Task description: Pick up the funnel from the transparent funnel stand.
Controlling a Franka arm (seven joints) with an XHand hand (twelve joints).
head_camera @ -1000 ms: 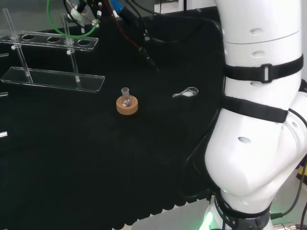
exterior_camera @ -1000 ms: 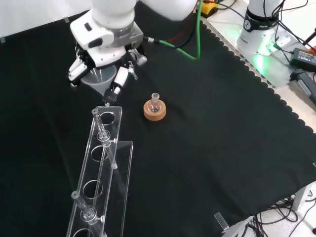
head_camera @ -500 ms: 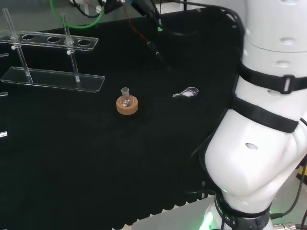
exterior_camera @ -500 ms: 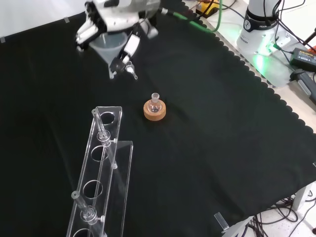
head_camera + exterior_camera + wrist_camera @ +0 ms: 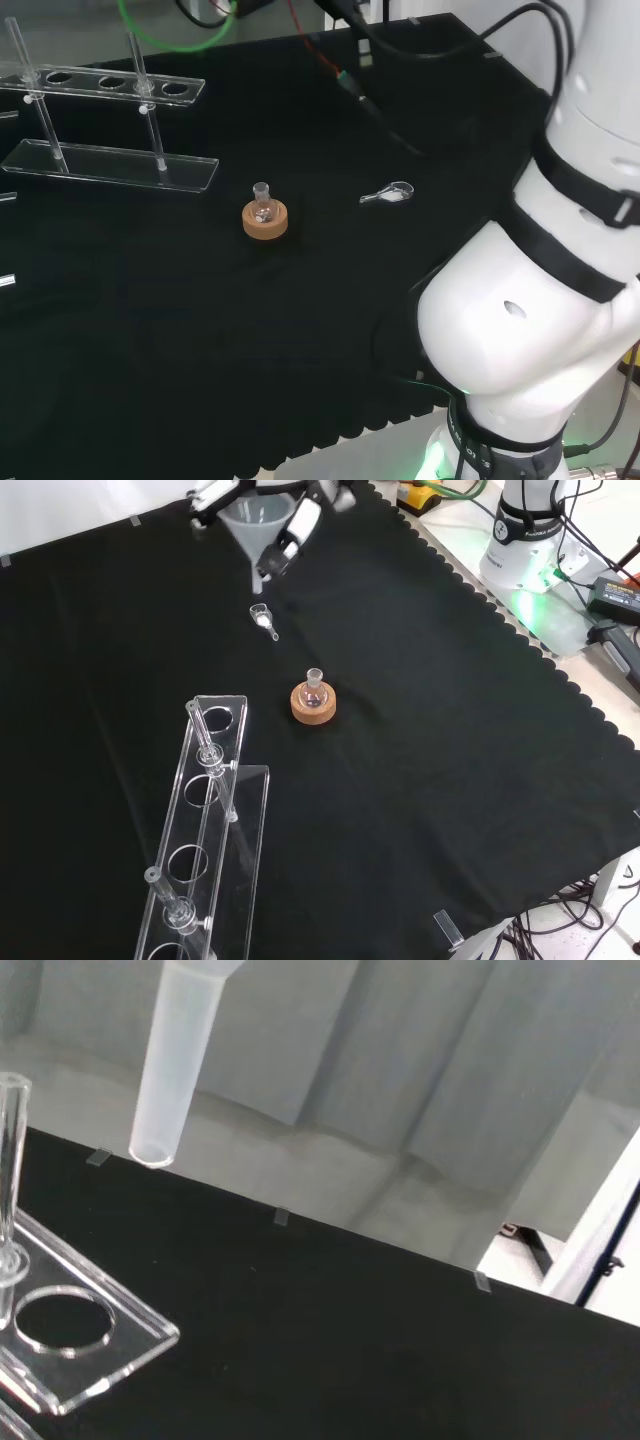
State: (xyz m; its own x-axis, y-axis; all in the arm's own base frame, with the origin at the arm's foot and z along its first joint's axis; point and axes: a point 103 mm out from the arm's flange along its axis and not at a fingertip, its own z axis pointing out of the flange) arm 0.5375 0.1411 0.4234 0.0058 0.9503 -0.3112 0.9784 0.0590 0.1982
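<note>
In the head view, the clear stand (image 5: 110, 165) sits far to the left of the flask (image 5: 263, 205) on its cork ring (image 5: 265, 222), with a small glass scoop (image 5: 390, 194) on the flask's other side; the arm's white links have swung further right than half a second ago, and the cables at the top have shifted with them.

In the front view, the hand (image 5: 300, 520) is now at the top edge, well above the flask (image 5: 315, 685) and beyond the scoop (image 5: 263, 619); a second ago it hung just over the stand's (image 5: 205, 810) far end; its fingers are curled round the funnel (image 5: 257, 525), spout pointing down.

In the wrist view, the funnel's spout (image 5: 175, 1060) hangs free, away from the stand's plate (image 5: 70, 1330), not in its hole.

So the funnel has come out and been carried up and away; the pick looks done.
</note>
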